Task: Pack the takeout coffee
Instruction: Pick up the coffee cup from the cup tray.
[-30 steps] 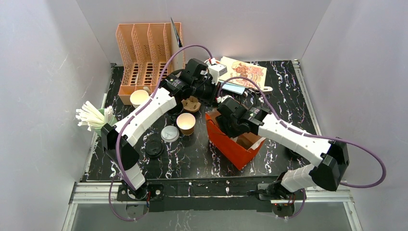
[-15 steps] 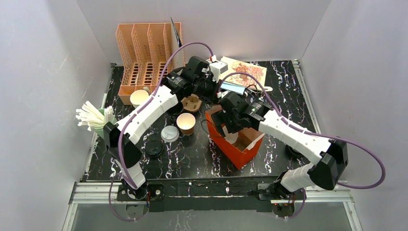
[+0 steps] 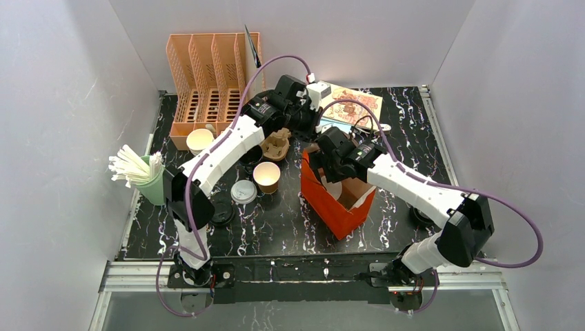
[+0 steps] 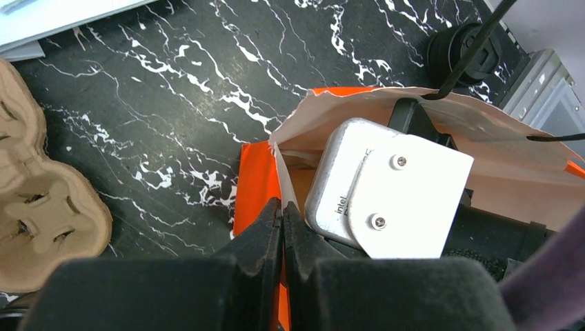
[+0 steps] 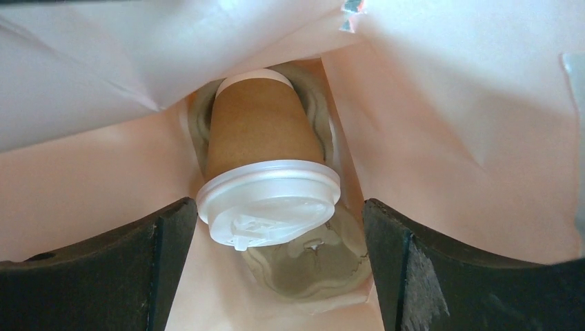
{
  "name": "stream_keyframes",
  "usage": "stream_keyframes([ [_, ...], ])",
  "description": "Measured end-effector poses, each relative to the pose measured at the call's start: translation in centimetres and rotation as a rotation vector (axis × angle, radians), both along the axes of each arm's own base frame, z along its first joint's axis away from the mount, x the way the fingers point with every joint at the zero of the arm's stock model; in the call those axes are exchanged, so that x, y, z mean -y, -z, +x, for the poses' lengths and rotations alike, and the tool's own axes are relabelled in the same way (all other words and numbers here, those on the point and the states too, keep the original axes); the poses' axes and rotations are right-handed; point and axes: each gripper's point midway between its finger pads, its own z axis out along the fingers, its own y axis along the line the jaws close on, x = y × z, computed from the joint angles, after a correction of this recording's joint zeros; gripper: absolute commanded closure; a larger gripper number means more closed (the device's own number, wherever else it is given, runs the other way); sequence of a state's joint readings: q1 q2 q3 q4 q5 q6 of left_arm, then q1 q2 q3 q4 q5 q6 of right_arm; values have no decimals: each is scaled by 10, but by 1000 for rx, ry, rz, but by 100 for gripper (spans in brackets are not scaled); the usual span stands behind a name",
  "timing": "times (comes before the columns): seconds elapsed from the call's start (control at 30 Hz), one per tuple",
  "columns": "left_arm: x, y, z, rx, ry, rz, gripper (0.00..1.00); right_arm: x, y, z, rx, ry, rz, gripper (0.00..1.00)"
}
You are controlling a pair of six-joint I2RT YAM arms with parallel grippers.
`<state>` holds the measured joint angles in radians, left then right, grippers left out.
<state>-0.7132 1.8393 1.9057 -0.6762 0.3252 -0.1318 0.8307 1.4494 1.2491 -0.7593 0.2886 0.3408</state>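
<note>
Right pincer (image 5: 276,207) gapes, takeout coffee (image 5: 262,131) centred between its fingers.

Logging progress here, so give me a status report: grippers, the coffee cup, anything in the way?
Left gripper shut on bag rim. Right gripper open inside bag, above lidded coffee cup. Cup tipped over on pulp carrier. Nothing blocking.

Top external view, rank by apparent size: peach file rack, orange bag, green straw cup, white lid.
1. peach file rack
2. orange bag
3. green straw cup
4. white lid
No close calls.
</note>
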Motion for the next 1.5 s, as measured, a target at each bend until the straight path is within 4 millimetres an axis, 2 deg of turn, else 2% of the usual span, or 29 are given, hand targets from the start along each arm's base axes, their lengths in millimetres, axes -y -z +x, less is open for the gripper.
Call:
stream_keyframes([
  [0.2, 7, 2, 14, 8, -11, -13, 100, 0, 6, 15, 7, 10, 29, 2],
  [0.77, -8, 17, 11, -48, -29, 48, 100, -20, 30, 21, 49, -62, 143, 2],
  [0.97, -11, 19, 9, -64, -26, 51, 100, -23, 34, 23, 61, -73, 156, 17],
  [1.23, -11, 19, 8, -65, -23, 54, 100, -18, 35, 23, 60, -63, 134, 32],
  [1.5, -6, 9, 9, -40, 5, 25, 100, -7, 14, 13, 7, -59, 78, 43],
])
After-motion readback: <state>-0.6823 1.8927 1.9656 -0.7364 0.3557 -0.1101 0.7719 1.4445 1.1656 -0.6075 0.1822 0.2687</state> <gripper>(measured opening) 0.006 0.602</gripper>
